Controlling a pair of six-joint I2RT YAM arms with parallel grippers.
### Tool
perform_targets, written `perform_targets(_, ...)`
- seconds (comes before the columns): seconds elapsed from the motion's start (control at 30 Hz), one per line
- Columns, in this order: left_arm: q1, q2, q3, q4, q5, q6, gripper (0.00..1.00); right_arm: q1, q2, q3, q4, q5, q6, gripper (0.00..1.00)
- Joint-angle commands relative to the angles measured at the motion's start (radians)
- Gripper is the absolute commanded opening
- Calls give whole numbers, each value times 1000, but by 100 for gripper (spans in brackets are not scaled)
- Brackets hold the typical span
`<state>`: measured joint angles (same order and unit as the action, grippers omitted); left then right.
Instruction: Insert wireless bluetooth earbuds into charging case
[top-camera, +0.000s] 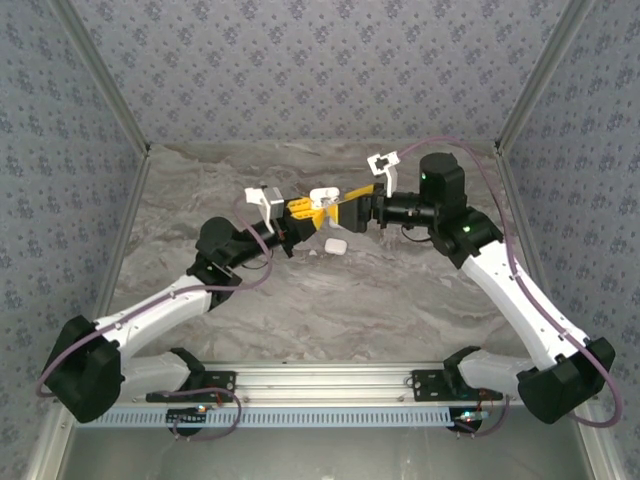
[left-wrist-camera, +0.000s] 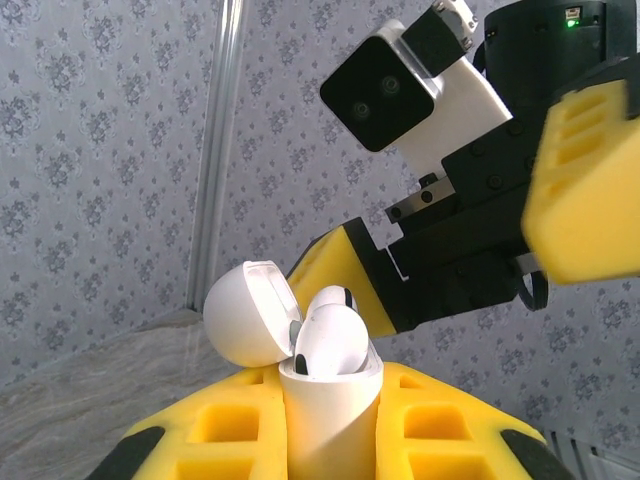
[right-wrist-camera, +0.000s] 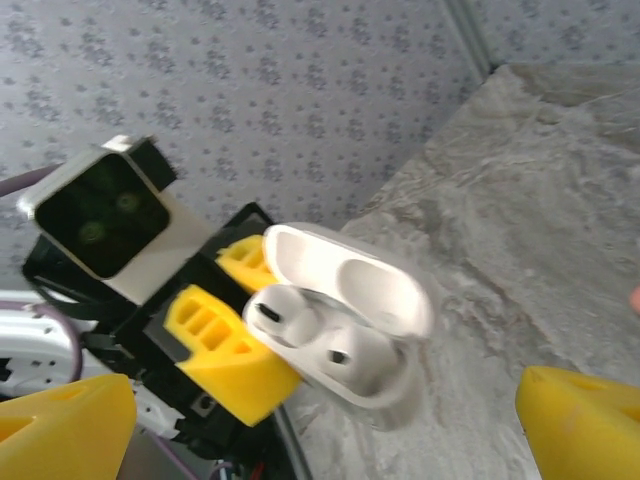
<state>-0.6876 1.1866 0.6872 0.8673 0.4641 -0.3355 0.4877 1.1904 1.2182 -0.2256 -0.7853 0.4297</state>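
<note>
My left gripper is shut on a white charging case, held upright above the table between its yellow fingers. The lid hangs open to the left. Two white earbuds sit in the case with their heads poking above the rim. In the right wrist view the same open case faces the camera, both earbuds in their wells. My right gripper is open, its yellow fingertips wide apart on either side of the case and not touching it. In the top view the two grippers meet mid-table.
A second white case lies shut on the marble table just below the grippers, with a small white piece beside it. Patterned walls close in the back and both sides.
</note>
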Motion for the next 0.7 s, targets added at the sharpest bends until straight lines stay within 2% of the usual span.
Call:
perform_targets(0.0,-5,24,35,111,30,-56,0,19,19,39,67,-76,30,100)
perform_targets(0.17,-6,48,50,128,42,-81,0,31,32,65,82,-97,26,100)
perform_targets(0.67,-6,111,79,161,53,-155,0,19,31,147,1,-65,-124,100)
